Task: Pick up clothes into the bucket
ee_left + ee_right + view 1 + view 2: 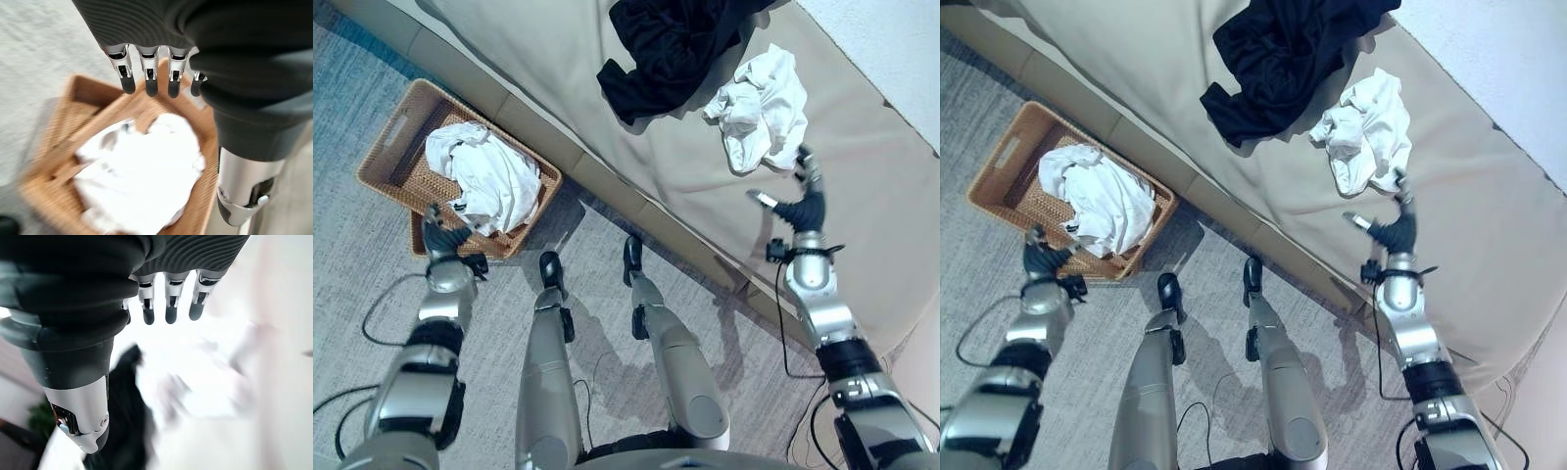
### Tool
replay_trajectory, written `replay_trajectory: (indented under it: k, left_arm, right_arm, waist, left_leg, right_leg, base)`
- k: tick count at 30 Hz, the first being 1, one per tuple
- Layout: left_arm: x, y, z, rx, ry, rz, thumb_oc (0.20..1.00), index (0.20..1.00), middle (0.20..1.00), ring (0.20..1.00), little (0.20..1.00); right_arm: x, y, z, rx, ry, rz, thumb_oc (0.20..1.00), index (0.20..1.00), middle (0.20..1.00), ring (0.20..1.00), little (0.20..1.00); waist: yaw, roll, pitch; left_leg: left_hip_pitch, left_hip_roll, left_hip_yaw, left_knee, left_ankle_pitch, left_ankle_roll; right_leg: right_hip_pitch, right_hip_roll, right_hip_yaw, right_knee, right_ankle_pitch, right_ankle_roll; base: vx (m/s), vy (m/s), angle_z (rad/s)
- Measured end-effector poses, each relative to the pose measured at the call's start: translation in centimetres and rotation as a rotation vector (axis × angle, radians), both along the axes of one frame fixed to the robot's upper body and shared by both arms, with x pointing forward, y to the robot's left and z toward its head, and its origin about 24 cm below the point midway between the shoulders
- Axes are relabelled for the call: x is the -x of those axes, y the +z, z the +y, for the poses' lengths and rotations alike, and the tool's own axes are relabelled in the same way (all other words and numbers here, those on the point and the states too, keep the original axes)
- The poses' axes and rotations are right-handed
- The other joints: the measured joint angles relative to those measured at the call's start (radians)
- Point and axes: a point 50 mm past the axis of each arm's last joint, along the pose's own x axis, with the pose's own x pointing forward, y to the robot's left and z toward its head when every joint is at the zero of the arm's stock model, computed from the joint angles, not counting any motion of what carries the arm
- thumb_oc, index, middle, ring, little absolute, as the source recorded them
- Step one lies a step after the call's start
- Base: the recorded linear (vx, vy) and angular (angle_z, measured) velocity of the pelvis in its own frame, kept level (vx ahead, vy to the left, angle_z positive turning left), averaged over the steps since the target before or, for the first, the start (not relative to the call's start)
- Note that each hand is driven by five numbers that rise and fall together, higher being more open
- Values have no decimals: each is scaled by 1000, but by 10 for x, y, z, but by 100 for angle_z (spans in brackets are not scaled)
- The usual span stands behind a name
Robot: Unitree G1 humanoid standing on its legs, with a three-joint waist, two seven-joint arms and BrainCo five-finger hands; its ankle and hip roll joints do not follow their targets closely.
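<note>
One white garment (481, 176) already lies heaped in the wicker basket (391, 147) on the carpet, at about 9 o'clock in the left eye view. The left robot hand (438, 235) hovers at the basket's near rim, fingers straight and relaxed, holding nothing. Two pieces are left on the beige sofa (558, 88): a crumpled white garment (759, 106) at 2 o'clock and a black garment (671, 49) at 12 o'clock, their edges close together. The right robot hand (803, 201) is spread wide just short of the white one, empty. The likely risk: a shallow grab may catch only a fold, so the cloth trails or slips off during the carry to the basket; reaching too far could also drag the black piece along.
</note>
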Motion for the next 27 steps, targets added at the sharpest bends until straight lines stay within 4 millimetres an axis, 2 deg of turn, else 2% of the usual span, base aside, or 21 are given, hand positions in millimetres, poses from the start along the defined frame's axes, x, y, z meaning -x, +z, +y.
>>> replay_trajectory:
  k: [3, 5, 6, 7, 8, 9, 10, 12, 16, 20, 22, 27]
  left_arm:
    - [11, -11, -8, -175, -97, 87, 1000, 1000, 1000, 1000, 1000]
    - [12, -14, -14, -249, -159, 113, 1000, 1000, 1000, 1000, 1000]
    - [14, -21, -25, -277, -222, 139, 1000, 1000, 1000, 1000, 1000]
    - [15, -25, -33, -280, -257, 145, 1000, 1000, 1000, 1000, 1000]
    - [17, -34, -46, -289, -327, 176, 1000, 1000, 1000, 1000, 1000]
    - [17, -38, -51, -306, -361, 191, 1000, 1000, 1000, 1000, 1000]
    - [19, -45, -65, -306, -423, 204, 1000, 1000, 1000, 1000, 1000]
    - [26, -56, -85, -301, -515, 222, 1000, 1000, 1000, 1000, 1000]
    - [30, -66, -119, -298, -675, 243, 1000, 1000, 1000, 1000, 1000]
    - [29, -65, -155, -244, -772, 193, 1000, 1000, 1000, 1000, 1000]
    - [29, -63, -167, -213, -807, 166, 1000, 1000, 1000, 1000, 1000]
    - [29, -58, -181, -166, -838, 127, 1000, 1000, 1000, 1000, 1000]
  right_arm:
    - [-8, 14, -22, 59, -117, -7, 1000, 1000, 1000, 1000, 1000]
    - [-13, 18, -34, 87, -172, 10, 1000, 1000, 1000, 1000, 1000]
    - [-17, 30, -46, 104, -232, 4, 1000, 1000, 1000, 1000, 1000]
    - [-19, 39, -52, 124, -258, -9, 1000, 1000, 1000, 1000, 1000]
    - [-22, 50, -63, 151, -313, -6, 1000, 1000, 1000, 1000, 1000]
    - [-23, 53, -69, 166, -339, 4, 1000, 1000, 1000, 1000, 1000]
    - [-24, 69, -75, 186, -371, -19, 1000, 1000, 1000, 1000, 1000]
    - [-28, 83, -81, 222, -406, -17, 1000, 1000, 1000, 1000, 1000]
    - [-39, 89, -92, 260, -482, 93, 1000, 1000, 1000, 1000, 1000]
    - [-46, 92, -99, 309, -526, 211, 1000, 1000, 1000, 1000, 1000]
    - [-47, 100, -103, 318, -547, 252, 1000, 1000, 1000, 1000, 1000]
    - [-47, 117, -108, 331, -549, 279, 1000, 1000, 1000, 1000, 1000]
  waist:
    - [43, 17, 11]
    - [53, 32, 17]
    - [72, 62, 18]
    - [79, 79, 19]
    - [94, 116, 19]
    - [90, 129, 18]
    - [97, 167, 17]
    - [104, 204, 18]
    - [117, 243, 17]
    - [121, 280, 13]
    - [121, 294, 14]
    - [118, 331, 5]
  left_leg:
    - [44, -11, -1, -62, 26, -6]
    - [65, -18, -1, -91, 40, -9]
    - [86, -30, -5, -125, 60, -8]
    - [95, -37, -10, -140, 68, -6]
    - [116, -46, -13, -169, 82, -2]
    - [123, -51, -15, -181, 88, -4]
    - [138, -60, -23, -206, 100, 3]
    - [156, -68, -28, -244, 122, 0]
    - [170, -74, -38, -324, 174, -8]
    - [157, -84, -58, -385, 218, -27]
    - [144, -89, -65, -389, 223, -26]
    - [111, -80, -63, -385, 223, -25]
  right_leg:
    - [18, -12, -5, 3, -10, -8]
    - [20, -19, -9, 16, -18, -9]
    - [22, -34, -11, 31, -31, -3]
    - [23, -40, -17, 39, -37, -2]
    - [27, -50, -24, 54, -48, 1]
    - [25, -55, -26, 64, -54, 3]
    - [22, -66, -32, 85, -68, 7]
    - [11, -78, -37, 117, -87, 11]
    - [-47, -91, -41, 196, -128, 8]
    - [-159, -121, -44, 366, -216, -5]
    - [-205, -132, -35, 430, -252, -16]
    - [-280, -126, -25, 510, -292, -37]
  base:
    - [40, -53, 12]
    - [29, -47, 15]
    - [25, -84, 20]
    - [19, -68, 26]
    - [22, -70, 20]
    - [27, -80, 25]
    - [24, -121, 23]
    - [7, -132, 16]
    - [1, -122, 11]
    - [11, -121, 20]
    - [29, -74, 18]
    - [27, -56, 1]
